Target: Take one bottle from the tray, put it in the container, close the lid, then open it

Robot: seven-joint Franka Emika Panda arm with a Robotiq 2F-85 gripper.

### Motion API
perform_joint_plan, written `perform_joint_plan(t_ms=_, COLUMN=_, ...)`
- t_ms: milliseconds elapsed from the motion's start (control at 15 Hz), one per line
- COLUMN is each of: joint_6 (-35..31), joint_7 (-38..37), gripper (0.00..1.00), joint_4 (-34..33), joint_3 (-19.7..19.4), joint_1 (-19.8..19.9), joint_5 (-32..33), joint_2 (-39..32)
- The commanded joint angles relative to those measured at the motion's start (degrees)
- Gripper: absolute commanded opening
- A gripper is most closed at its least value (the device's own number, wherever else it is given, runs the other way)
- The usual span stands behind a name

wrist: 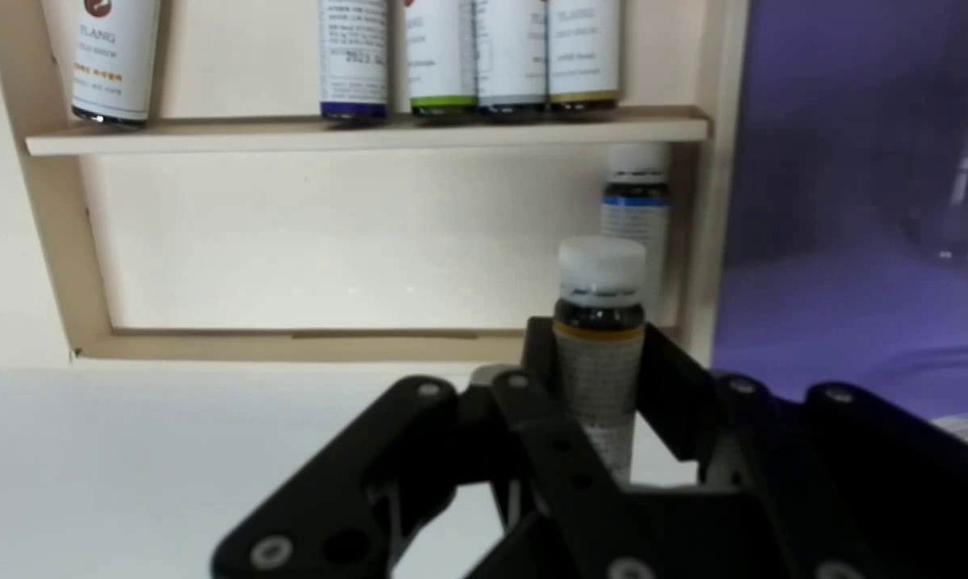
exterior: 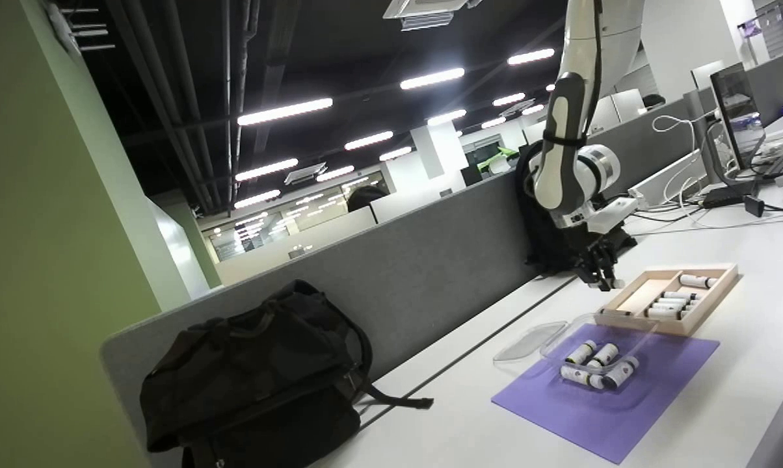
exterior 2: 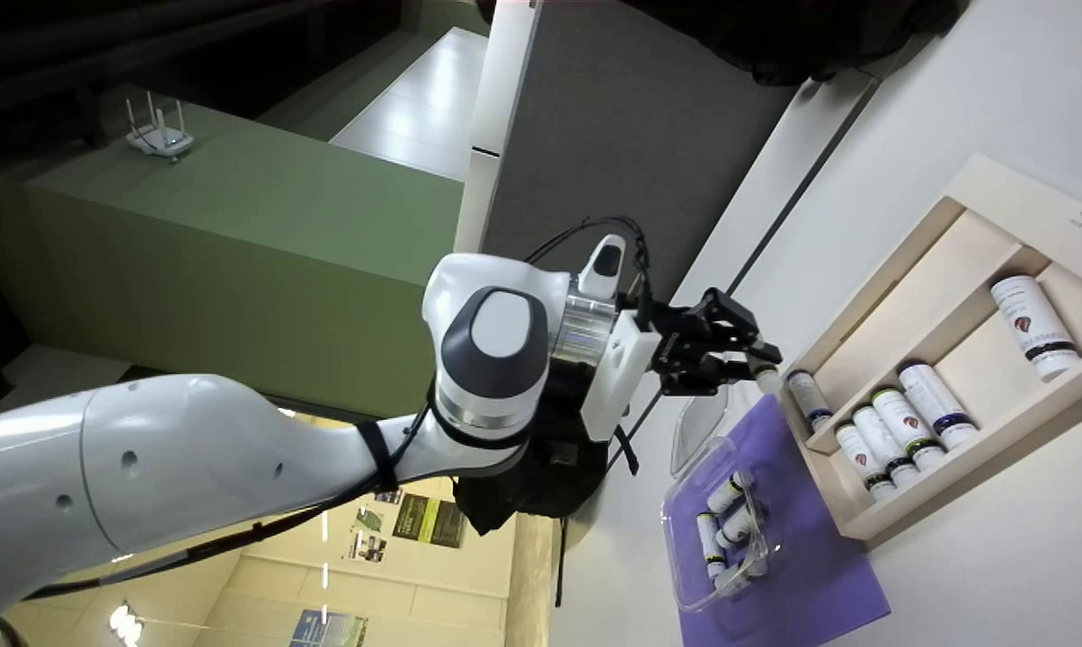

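Desk (exterior: 443,422) | gripper (wrist: 595,362) — bottle (wrist: 601,322) clamped near tray (wrist: 331,241) | container (exterior 2: 696,478) — lid (exterior: 530,342) open

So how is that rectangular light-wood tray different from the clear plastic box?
The tray is opaque with square corners; the box, see-through with rounded ones. A divider splits the tray; the box shows none. The box has an open lid; the tray shows none. Both hold white-labelled bottles.

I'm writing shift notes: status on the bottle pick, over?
End effector shut on one bottle, not yet in container. Lid open. Bottles inside may crowd placement.
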State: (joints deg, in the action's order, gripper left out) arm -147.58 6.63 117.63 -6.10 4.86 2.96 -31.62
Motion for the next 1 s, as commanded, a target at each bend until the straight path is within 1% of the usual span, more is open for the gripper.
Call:
perform_joint_plan(t_ms=0, joint_6=3.77, joint_7=-3.67, gripper=0.13, joint_4=3.29, joint_3=0.96, joint_1=-3.76, joint_5=2.24, joint_2=6.12)
perform_joint_plan(t_ms=133, joint_6=6.81, joint_7=-3.49, gripper=0.13, joint_4=3.54, joint_3=2.81, joint_1=-5.10, joint_5=1.37, joint_2=7.61)
perform_joint_plan(t_ms=267, joint_6=13.99, joint_7=-1.83, gripper=0.13, joint_4=2.52, joint_3=5.50, joint_1=-5.44, joint_5=-0.72, joint_2=8.08)
perform_joint_plan(t_ms=400, joint_6=21.10, joint_7=-1.25, gripper=0.13, joint_4=1.56, joint_3=7.29, joint_1=-5.81, joint_5=-1.99, joint_2=8.09)
perform_joint_plan(t_ms=533, joint_6=25.66, joint_7=-0.97, gripper=0.13, joint_4=1.24, joint_3=8.34, joint_1=-6.02, joint_5=-2.59, joint_2=7.82)
perform_joint_plan(t_ms=667, joint_6=27.26, joint_7=-0.61, gripper=0.13, joint_4=1.14, joint_3=8.85, joint_1=-5.88, joint_5=-3.13, joint_2=6.93)
perform_joint_plan(t_ms=933, joint_6=22.70, joint_7=3.59, gripper=0.13, joint_4=2.20, joint_3=9.72, joint_1=-4.63, joint_5=-5.44, joint_2=5.13)
